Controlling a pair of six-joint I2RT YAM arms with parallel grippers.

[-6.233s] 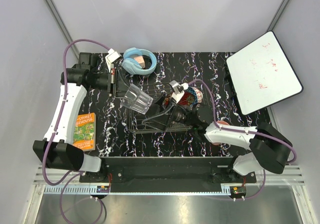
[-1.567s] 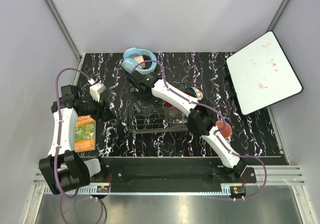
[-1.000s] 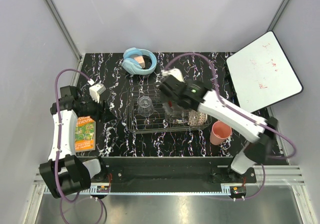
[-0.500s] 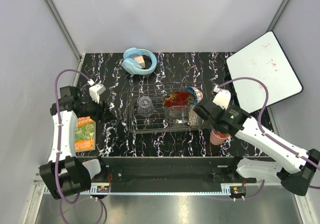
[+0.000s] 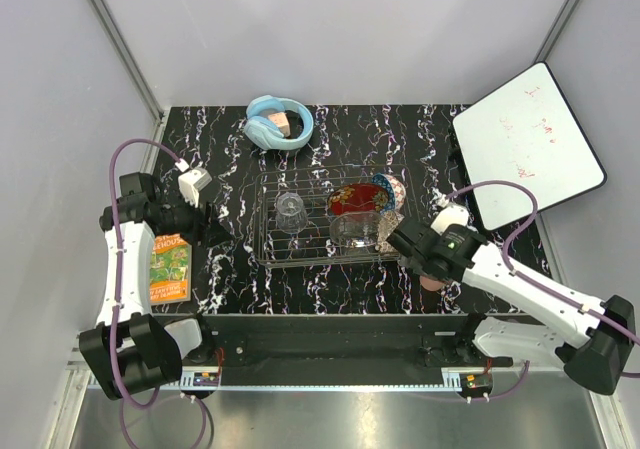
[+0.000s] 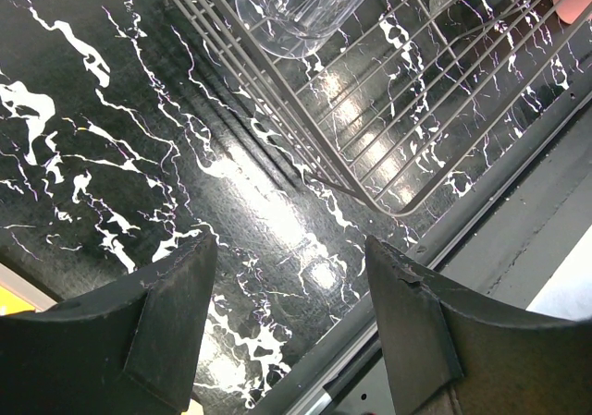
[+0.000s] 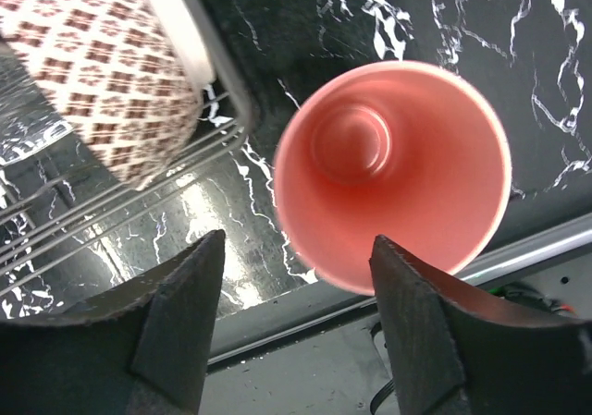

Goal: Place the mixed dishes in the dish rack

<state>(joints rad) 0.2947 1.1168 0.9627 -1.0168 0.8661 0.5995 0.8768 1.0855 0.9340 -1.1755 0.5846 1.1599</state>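
The dish rack (image 5: 300, 252) sits mid-table and holds the clear tumbler (image 5: 289, 210), the red floral plate (image 5: 352, 198), the blue patterned bowl (image 5: 387, 189), the clear glass bowl (image 5: 355, 230) and the beige lattice-patterned bowl (image 7: 102, 73). The pink plastic cup (image 7: 393, 170) stands upright on the table just outside the rack's front right corner (image 7: 222, 110). My right gripper (image 7: 296, 332) hovers above the cup, open and empty; in the top view (image 5: 425, 259) it hides most of the cup. My left gripper (image 6: 291, 323) is open and empty over the table, left of the rack (image 6: 407, 110) and the tumbler (image 6: 301, 4).
Light-blue headphones (image 5: 277, 124) lie at the back. A white board (image 5: 525, 144) leans at the back right. A book (image 5: 170, 264) lies at the left edge. The table's front rail (image 7: 305, 341) runs just below the cup.
My right arm has swung from over the rack to the front right and now hangs above the pink cup. The left arm has drawn back from the rack to the left.
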